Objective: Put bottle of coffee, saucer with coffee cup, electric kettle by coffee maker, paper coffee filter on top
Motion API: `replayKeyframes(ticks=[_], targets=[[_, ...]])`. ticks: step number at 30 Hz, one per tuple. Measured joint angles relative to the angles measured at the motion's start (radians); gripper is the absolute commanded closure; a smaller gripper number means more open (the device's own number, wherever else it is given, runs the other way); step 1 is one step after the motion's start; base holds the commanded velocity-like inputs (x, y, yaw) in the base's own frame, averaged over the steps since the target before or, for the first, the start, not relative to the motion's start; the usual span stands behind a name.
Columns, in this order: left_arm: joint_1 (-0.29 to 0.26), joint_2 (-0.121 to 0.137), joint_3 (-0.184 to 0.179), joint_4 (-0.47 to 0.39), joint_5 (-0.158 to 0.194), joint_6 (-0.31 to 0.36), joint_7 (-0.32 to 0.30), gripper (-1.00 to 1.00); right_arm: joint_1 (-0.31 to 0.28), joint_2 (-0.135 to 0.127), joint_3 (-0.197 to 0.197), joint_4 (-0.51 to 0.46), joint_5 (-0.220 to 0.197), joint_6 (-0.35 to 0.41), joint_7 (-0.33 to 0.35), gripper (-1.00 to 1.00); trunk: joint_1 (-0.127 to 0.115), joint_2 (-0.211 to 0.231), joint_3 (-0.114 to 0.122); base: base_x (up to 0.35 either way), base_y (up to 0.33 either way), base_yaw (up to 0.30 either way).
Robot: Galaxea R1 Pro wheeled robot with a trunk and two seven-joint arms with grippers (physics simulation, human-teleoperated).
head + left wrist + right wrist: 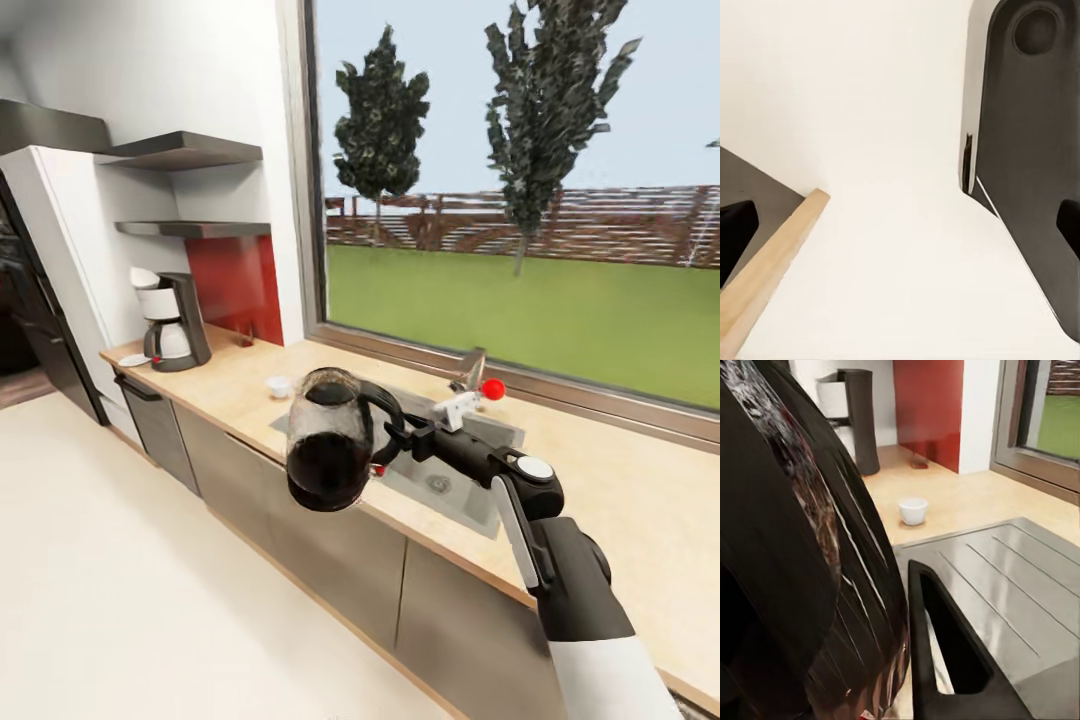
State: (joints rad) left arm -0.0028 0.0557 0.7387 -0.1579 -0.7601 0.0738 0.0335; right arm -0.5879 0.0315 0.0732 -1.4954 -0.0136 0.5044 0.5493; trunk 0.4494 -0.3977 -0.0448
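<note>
Your right pincer (395, 440), clenched on the electric kettle (330, 440) by its handle, holds it at frame centre above the worktop (300, 375) edge. The coffee maker (172, 320) lies upper left; carry leftward along the worktop.

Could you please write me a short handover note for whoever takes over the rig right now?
Right gripper: shut on the handle of the electric kettle, carried in the air in front of the countertop, near the sink.
Left gripper: open and holding nothing, its fingertips over the floor by the counter edge.
Coffee maker: on the countertop at the far end, under the shelves.
Saucer: beside the coffee maker, nothing on it.
Coffee cup: on the counter between coffee maker and sink.
Done: coffee maker in place, saucer beside it.
Left: set the kettle beside the coffee maker, cup onto saucer.
</note>
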Motion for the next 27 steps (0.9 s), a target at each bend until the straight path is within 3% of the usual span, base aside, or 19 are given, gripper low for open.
replayKeyframes(ticks=[18,27], targets=[[0.0,0.001,0.002,0.0,0.0,0.0,0.0,-1.0,0.0,0.0,-0.001,-0.001,0.001,-0.003,0.0,1.0,0.0,0.0,-0.002,0.008,0.304,0.028],[0.0,0.001,0.002,-0.001,0.0,0.0,0.0,-1.0,0.0,0.0,-0.001,0.0,0.001,-0.003,0.0,1.0,0.0,0.0,-0.002,0.183,0.289,0.0]])
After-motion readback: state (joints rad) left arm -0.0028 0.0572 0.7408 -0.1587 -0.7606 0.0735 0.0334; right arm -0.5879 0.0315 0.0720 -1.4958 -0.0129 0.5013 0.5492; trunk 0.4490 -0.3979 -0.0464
